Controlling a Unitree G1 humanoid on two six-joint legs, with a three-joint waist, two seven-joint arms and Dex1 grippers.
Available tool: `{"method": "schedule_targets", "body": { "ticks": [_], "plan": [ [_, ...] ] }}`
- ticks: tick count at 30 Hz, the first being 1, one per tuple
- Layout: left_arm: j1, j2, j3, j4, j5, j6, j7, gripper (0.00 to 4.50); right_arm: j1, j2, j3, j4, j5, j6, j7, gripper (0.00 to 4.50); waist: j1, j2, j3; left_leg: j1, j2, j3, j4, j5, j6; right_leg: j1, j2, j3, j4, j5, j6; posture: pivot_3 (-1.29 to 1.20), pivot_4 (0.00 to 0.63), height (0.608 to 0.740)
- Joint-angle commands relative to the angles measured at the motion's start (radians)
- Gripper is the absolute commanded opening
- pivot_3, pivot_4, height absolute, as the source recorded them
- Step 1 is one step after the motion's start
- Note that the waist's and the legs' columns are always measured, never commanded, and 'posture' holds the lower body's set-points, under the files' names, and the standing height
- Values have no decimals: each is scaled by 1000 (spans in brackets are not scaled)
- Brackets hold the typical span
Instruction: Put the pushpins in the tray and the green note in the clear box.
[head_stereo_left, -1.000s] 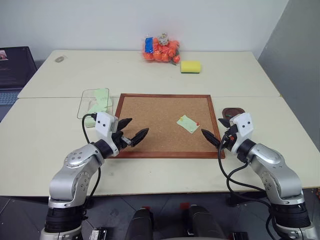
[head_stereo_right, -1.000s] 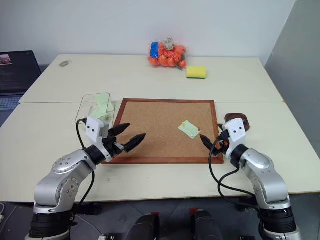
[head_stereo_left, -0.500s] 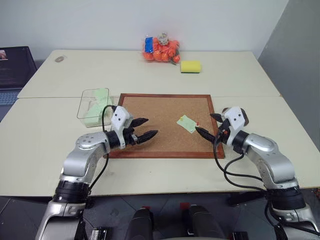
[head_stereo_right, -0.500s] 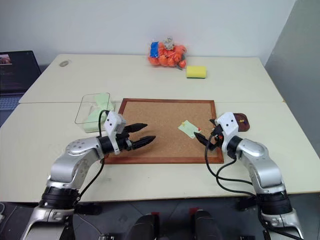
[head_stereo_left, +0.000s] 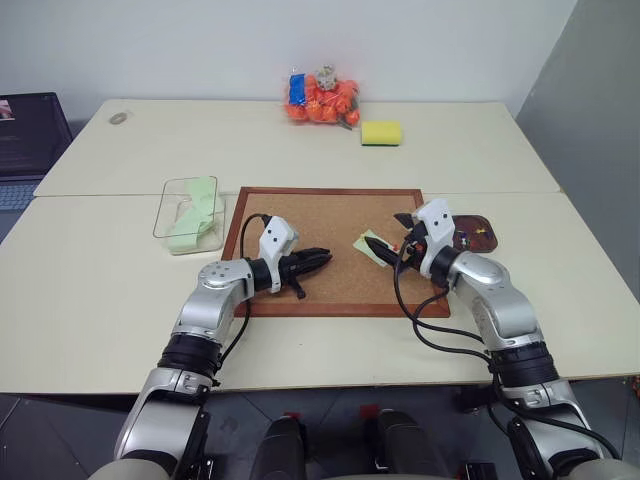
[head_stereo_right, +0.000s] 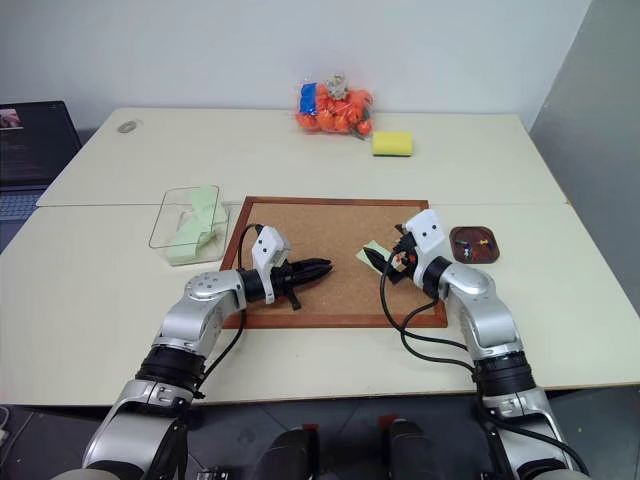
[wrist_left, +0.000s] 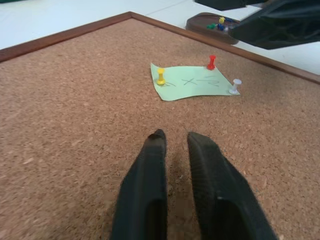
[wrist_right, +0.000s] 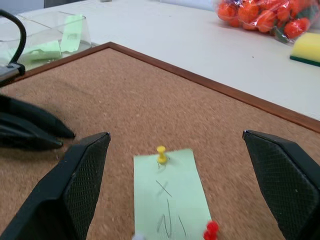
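On the corkboard (head_stereo_left: 330, 250) you have both grippers over the cork. Your left gripper (wrist_left: 172, 142) has its fingers drawn together, only a thin slit between the tips, and nothing is held in them; it sits low over the board's middle, pointing toward the note (wrist_left: 195, 84). Your right gripper (wrist_right: 175, 160) stands as wide as it goes, one finger on each side of the note (neither finger touches the paper or a pin). It holds nothing.

The note lies flat on the board's right half, pinned by three pushpins: a yellow pin (wrist_left: 161, 76) at one corner, a red pin (wrist_left: 212, 62) at another, and a white pin (wrist_left: 235, 86) at a third. Pen marks run across its face.

Just off the board's right edge you can see the tray (head_stereo_right: 474, 245) on the table, with a few small coloured pins already in it. Off the board's left edge stands the box (head_stereo_left: 190, 212), with pale green paper inside.
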Motion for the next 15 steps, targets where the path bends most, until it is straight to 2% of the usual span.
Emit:
{"method": "schedule_targets", "body": {
  "ticks": [1, 6, 14, 15],
  "plan": [
    [-5, -16, -39, 45, 58, -25, 9, 38, -36, 26, 15, 55, -22, -45, 0, 4500, 0, 0, 0, 0, 0, 0, 0, 0, 0, 0, 0, 0, 0, 0, 0, 0, 150, 740],
    [30, -27, -72, 52, 102, 7, 20, 38, -71, 70, 38, 160, -55, -92, -1, 4500, 0, 2, -1, 2, 0, 1, 0, 0, 0, 1, 0, 1, 1, 0, 0, 0, 150, 740],
    [85, -35, -45, -26, 85, 48, 58, 38, -143, 122, 32, 322, -77, -132, -22, 4500, -1, 2, -2, 3, 0, 1, 0, 0, 0, 2, -1, 1, 1, 0, -1, 0, 150, 740],
    [91, -33, -41, -36, 84, 54, 61, 13, -151, 126, 31, 342, -79, -132, -25, 4316, -1, 2, -2, 3, 0, 1, 0, 0, 0, 2, -1, 1, 1, 0, -1, 0, 150, 740]
  ]
}}
